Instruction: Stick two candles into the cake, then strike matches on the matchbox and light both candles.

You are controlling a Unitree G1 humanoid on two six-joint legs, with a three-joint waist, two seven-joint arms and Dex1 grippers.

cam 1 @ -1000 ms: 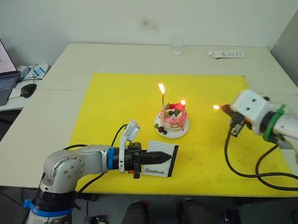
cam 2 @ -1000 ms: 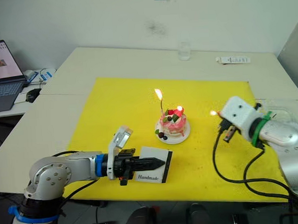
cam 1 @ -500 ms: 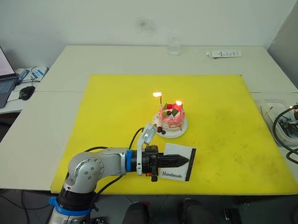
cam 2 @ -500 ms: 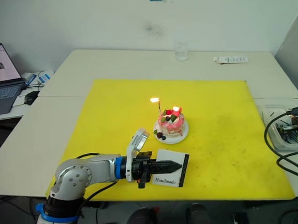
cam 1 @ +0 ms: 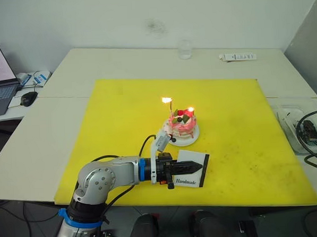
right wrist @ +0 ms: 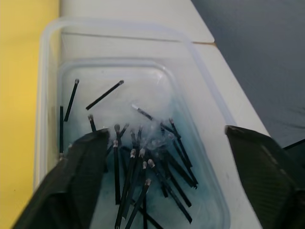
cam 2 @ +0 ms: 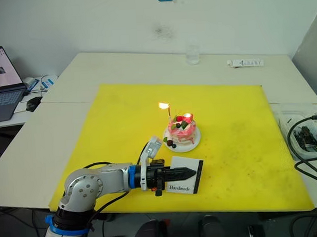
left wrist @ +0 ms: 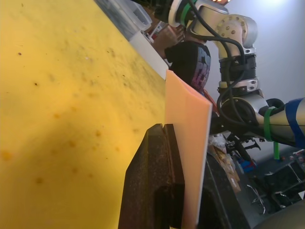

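Now that the right tool [right wrist: 162, 186] has swung away from the cake [cam 1: 183, 126] to hang wide open over the tub of matches [right wrist: 138, 162], both candles [cam 1: 171, 108] burn, while the left tool [cam 1: 192, 167] stays clamped on the matchbox [cam 1: 196, 172] near the cake on the worktop, so the task looks complete.

Left arm bent at the elbow, forearm reaching to the right low and level. Left tool [cam 1: 188, 167] fingers [left wrist: 152, 181] clamped flat on the matchbox [cam 2: 185, 176], holding it about level. Right tool [right wrist: 167, 176] points downward, fingers spread wide apart, nothing between them.
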